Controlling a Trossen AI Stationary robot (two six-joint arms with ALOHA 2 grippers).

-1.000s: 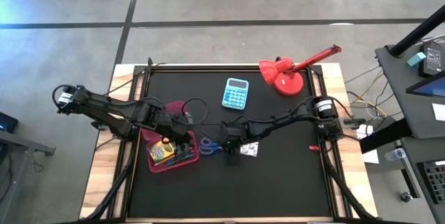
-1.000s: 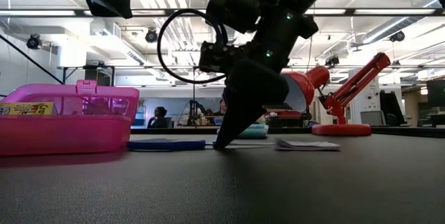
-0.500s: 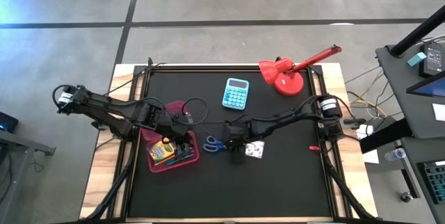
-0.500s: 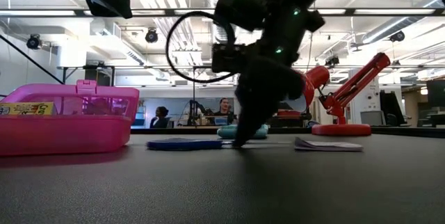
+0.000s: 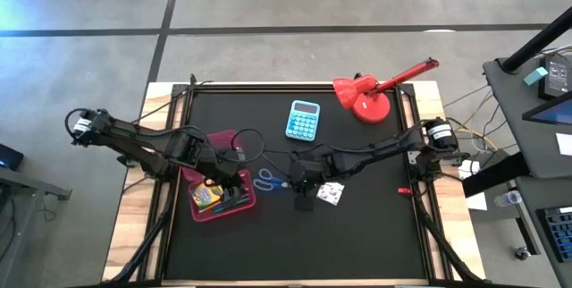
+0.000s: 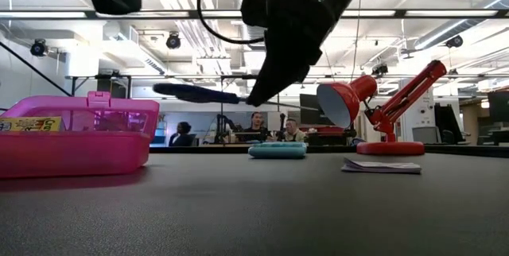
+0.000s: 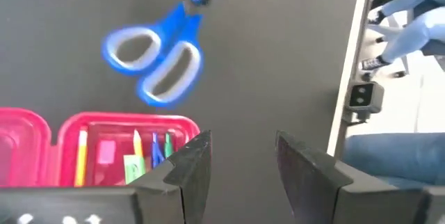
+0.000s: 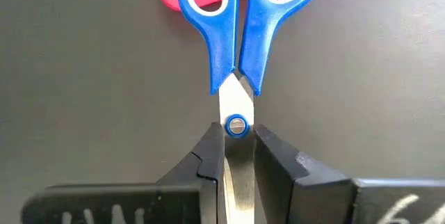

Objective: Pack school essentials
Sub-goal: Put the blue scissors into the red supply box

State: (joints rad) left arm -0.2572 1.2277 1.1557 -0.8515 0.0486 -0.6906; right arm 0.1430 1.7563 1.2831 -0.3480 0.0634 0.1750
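Observation:
The blue-handled scissors (image 5: 265,179) hang in the air beside the pink box (image 5: 222,195); their handles (image 6: 191,93) point toward that box. My right gripper (image 5: 298,183) is shut on them just right of the box. My left gripper (image 7: 240,161) is open and hovers over the box's right end; the scissors (image 7: 156,60) show beyond its fingers. The box (image 7: 104,147) holds a yellow-green crayon box (image 5: 208,194), pencils and markers. A small white patterned square (image 5: 329,193) lies flat on the mat right of my right gripper. My right gripper pinches the scissors' closed blades at the pivot screw (image 8: 237,125), one finger on each side. The fingers (image 6: 262,89) slant down from the table's right side and lie along the blades. The scissors are lifted clear and roughly level, with the handles (image 8: 243,15) away from the gripper.
A light-blue calculator (image 5: 304,120) lies toward the far edge at mid-table. A red desk lamp (image 5: 362,98) stands at the far right. The black mat (image 5: 357,243) is bare along the near side. People sit in the room beyond the table.
My right gripper, shut on the scissors' blades, first dragged them a little toward the table's right along the mat, then rose and lifted them clear. The white square slid slightly toward the right edge. The left arm kept still.

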